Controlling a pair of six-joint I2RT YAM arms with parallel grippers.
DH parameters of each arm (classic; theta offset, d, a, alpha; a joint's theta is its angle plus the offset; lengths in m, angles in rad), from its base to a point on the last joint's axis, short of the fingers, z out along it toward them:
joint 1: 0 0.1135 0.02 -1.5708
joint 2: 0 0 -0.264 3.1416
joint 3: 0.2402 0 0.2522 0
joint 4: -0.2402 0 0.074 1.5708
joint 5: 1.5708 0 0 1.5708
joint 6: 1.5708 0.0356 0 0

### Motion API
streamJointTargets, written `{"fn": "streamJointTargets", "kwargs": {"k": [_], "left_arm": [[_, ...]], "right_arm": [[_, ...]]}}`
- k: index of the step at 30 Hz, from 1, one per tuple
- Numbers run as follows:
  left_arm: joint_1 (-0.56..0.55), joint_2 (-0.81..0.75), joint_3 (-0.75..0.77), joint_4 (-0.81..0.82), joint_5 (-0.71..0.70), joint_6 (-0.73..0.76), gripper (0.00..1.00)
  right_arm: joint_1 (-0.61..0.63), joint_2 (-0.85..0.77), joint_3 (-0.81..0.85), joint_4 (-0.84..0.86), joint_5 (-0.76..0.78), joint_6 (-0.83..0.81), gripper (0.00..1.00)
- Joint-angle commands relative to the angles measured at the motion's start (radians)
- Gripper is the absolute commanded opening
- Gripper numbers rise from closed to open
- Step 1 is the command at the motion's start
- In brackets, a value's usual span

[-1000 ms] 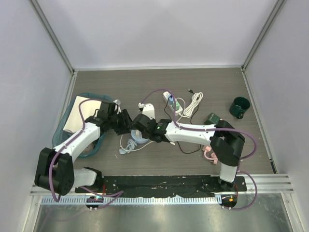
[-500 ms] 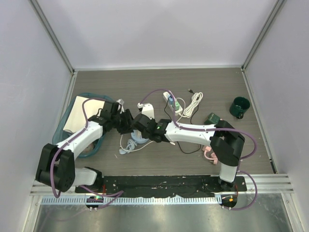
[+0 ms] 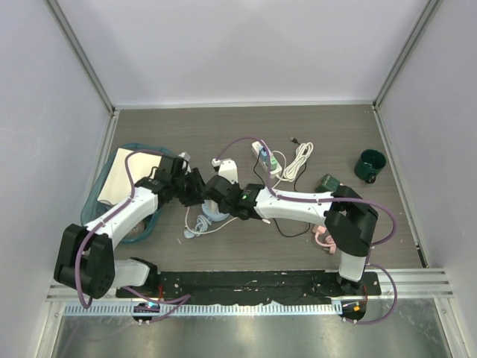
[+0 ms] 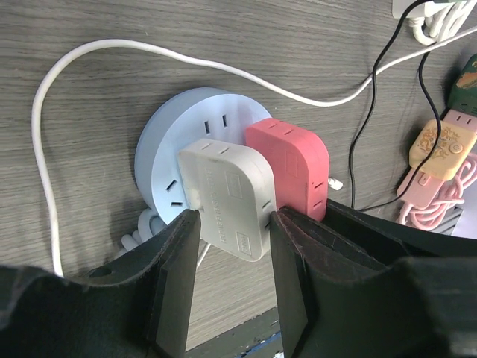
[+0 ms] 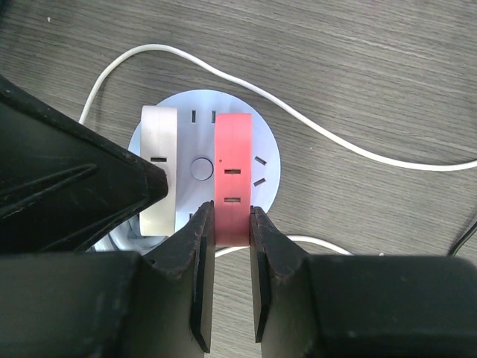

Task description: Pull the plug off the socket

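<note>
Left gripper [image 4: 232, 227] is clenched on the white plug [image 4: 227, 186], one finger pressed to each of its side faces and the lower corner of the plug sunk between them. Just beyond its right finger stands the red plug [image 4: 291, 164], so close that no room shows between finger and plug on that side. Both plugs sit side by side in the round pale-blue socket [image 4: 179, 134], which lies flat on the wooden table [image 4: 89, 22].

Right gripper [image 5: 232, 224] grasps the red plug by its near end, its fingers nearly closed with only the plug's thin width between them. To its left the black body of the left gripper fills the view and touches the white plug, so the two tools are packed tight.

Beyond both tools cables lie on the table. A white cable [image 4: 45, 164] loops round the socket to the left of the left gripper; to its right run a thin black cable [image 4: 373, 127] and a pink cable [image 4: 440, 194], apart from the socket.
</note>
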Motion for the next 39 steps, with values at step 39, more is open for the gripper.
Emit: {"fn": "streamJointTargets", "kwargs": {"k": [39], "left_arm": [[-0.009,-0.074,0.079,-0.14,-0.066,0.08,0.69]], "right_arm": [[0.02,-0.152,-0.093,0.101,0.119,0.076,0.01]]}}
